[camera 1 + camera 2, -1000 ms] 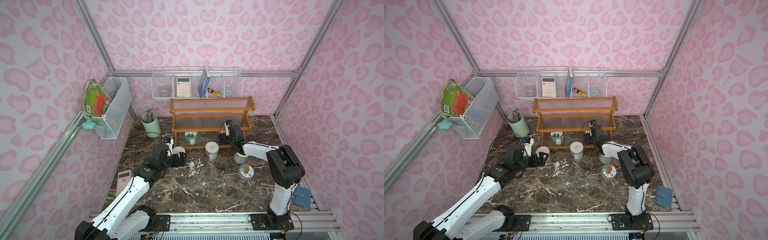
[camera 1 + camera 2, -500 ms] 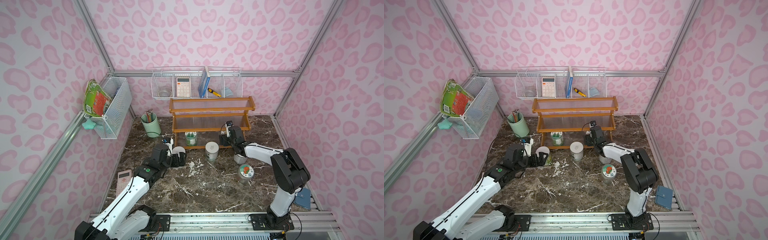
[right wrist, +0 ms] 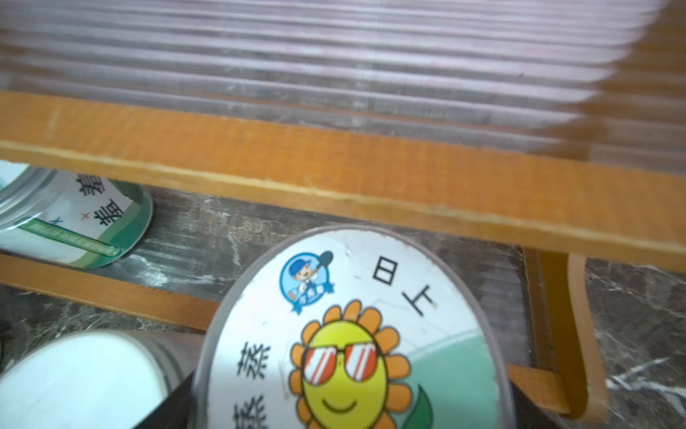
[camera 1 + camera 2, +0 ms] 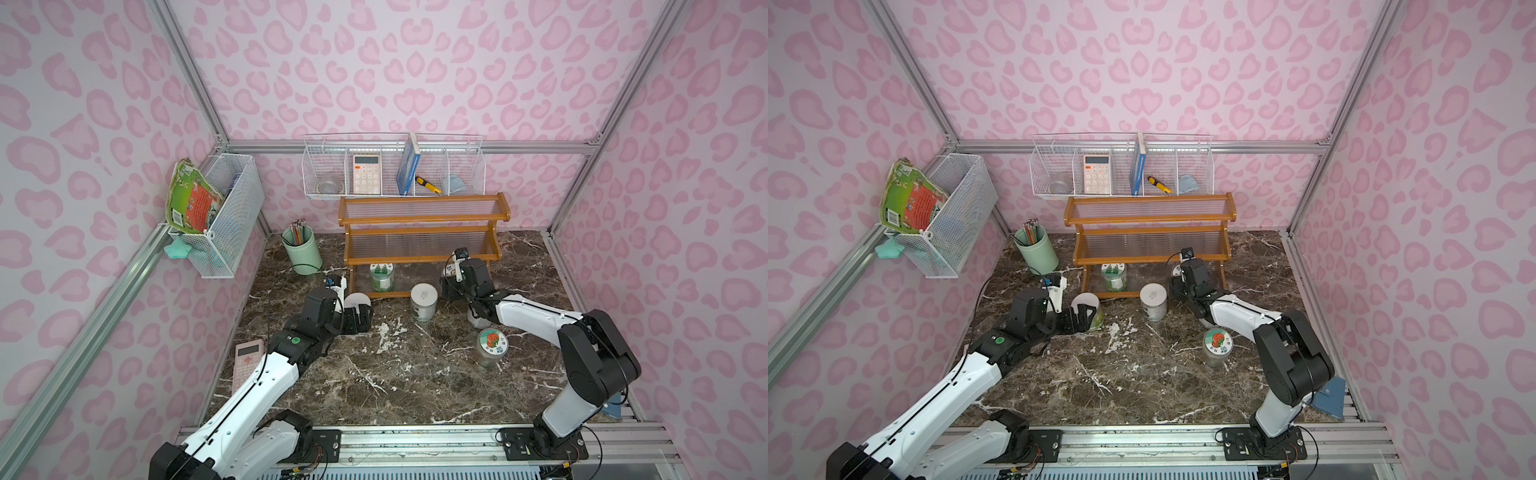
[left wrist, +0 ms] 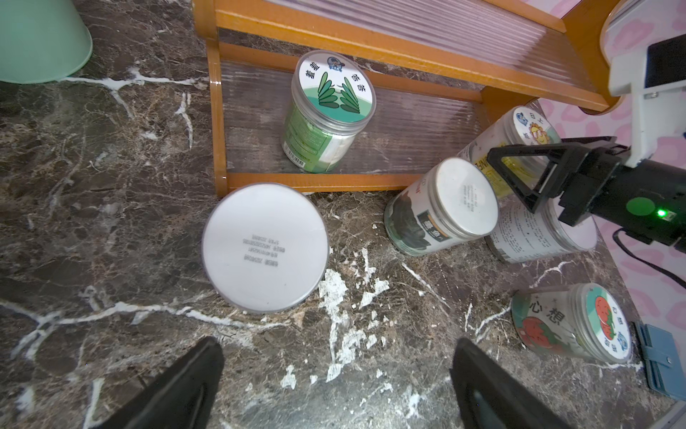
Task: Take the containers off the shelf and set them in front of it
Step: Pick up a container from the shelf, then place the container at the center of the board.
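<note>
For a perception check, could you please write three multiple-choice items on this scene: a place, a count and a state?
1. Which tier of the shelf holds the green-leaf-lid jar? A bottom; B middle; C top.
2. How many tiers has the shelf? A two; B three; C four.
3. The right gripper is: A open; B shut on nothing; C shut on the sunflower-lid jar.
Key: 1 A, it stands under the middle rail; 2 B, three ribbed levels show; 3 C, the right wrist view shows the lid clamped.

The right arm drew back, edging the sunflower-lid jar forward.
</note>
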You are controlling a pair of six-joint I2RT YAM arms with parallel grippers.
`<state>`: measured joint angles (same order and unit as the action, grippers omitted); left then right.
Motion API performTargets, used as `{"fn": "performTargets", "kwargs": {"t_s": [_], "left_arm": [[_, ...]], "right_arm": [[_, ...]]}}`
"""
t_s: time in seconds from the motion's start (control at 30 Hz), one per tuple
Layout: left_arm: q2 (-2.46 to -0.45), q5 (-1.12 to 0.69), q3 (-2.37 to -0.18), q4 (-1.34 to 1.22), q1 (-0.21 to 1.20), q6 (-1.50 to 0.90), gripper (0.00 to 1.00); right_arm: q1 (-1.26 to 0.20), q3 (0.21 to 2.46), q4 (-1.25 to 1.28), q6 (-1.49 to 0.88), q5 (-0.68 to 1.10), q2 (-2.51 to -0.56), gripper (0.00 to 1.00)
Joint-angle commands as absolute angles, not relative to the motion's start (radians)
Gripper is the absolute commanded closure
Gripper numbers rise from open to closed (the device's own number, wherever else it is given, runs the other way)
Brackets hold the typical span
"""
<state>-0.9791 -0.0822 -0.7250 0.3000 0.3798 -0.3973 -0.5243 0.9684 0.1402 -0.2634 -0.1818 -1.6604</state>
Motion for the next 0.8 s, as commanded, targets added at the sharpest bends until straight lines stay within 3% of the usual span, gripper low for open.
{"fn": "performTargets", "kwargs": {"t_s": [0.0, 0.23, 0.77], "left_arm": [[-0.978, -0.075, -0.733, 0.304, 0.379, -0.4, 0.01], [-0.967, -0.067, -0.733, 0.308, 0.378, -0.406, 0.0], [-0.867, -0.044, -0.705, 0.369, 0.378, -0.453, 0.01]], "right_arm": [[-0.537, 0.945, 0.134, -0.288, -0.209, -1.617, 0.31], [-0.584, 0.873, 0.088, -0.308, -0.247, -1.499, 0.31], [-0.846, 0.778, -0.07, -0.373, -0.421, -1.248, 0.31]]}}
